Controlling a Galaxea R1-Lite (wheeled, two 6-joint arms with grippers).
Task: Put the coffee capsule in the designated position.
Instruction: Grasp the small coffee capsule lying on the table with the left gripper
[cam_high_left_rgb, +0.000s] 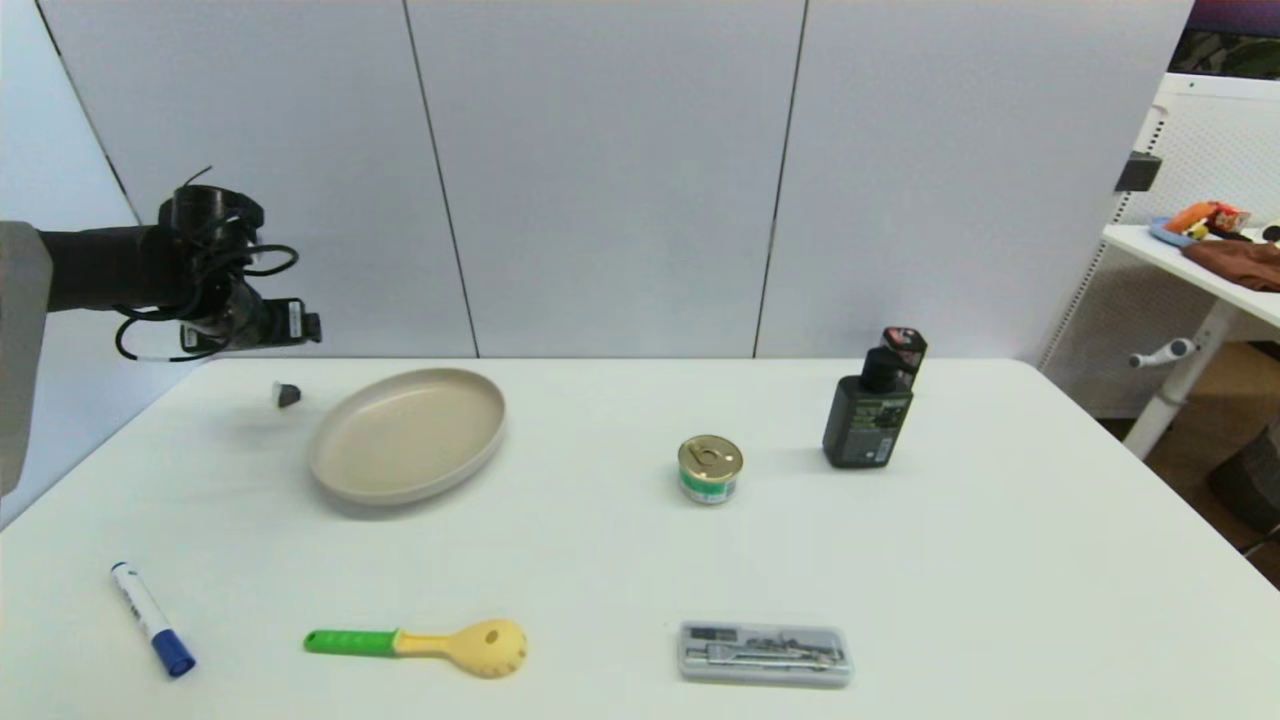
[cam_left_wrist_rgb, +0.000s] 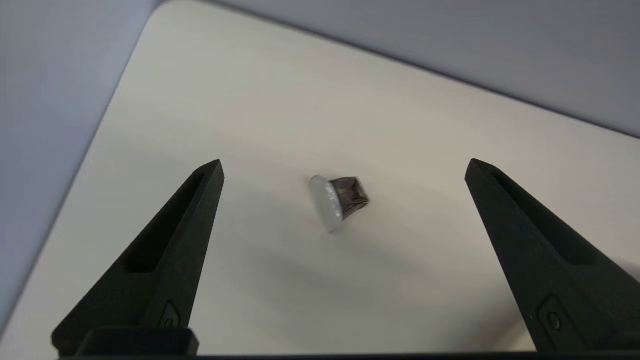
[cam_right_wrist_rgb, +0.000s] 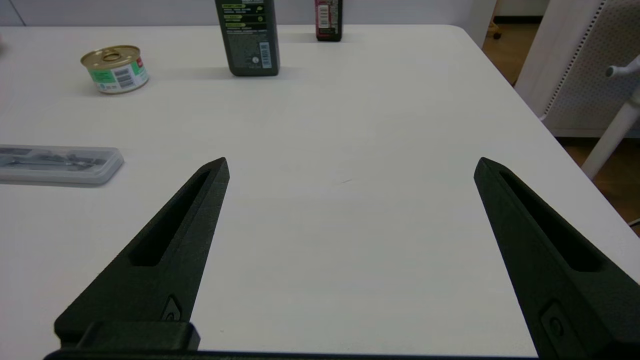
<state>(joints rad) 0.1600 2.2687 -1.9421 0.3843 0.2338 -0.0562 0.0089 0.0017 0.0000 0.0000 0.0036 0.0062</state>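
Coffee capsule (cam_high_left_rgb: 287, 395) lies on its side on the bare white table (cam_high_left_rgb: 620, 560), near the far left corner and just beside the round beige plate (cam_high_left_rgb: 408, 433), not touching it. From the head view it is only a small dark speck. The left wrist view shows more: a pale flat lid faces one way and the dark creased body points the other way (cam_left_wrist_rgb: 341, 201).

The left gripper (cam_left_wrist_rgb: 345, 167) hangs above the capsule with its two black fingers (cam_left_wrist_rgb: 180, 235) spread wide, nothing between them, apart from the capsule. In the head view only the left wrist with its cables shows, and the fingers are hard to make out there.

The right gripper (cam_right_wrist_rgb: 350, 165) shows only in its own wrist view, also spread wide and empty, over the right part of the table. This view cuts off the top of the dark pump bottle (cam_right_wrist_rgb: 247, 37) and shows a second small bottle (cam_right_wrist_rgb: 328, 20) behind it, which the head view shows only in part. The gold-lidded tin (cam_high_left_rgb: 709, 468) and the clear case (cam_high_left_rgb: 764, 653) show in both views. The blue marker (cam_high_left_rgb: 152, 618) and the green-handled spoon (cam_high_left_rgb: 420, 642) show in the head view only.
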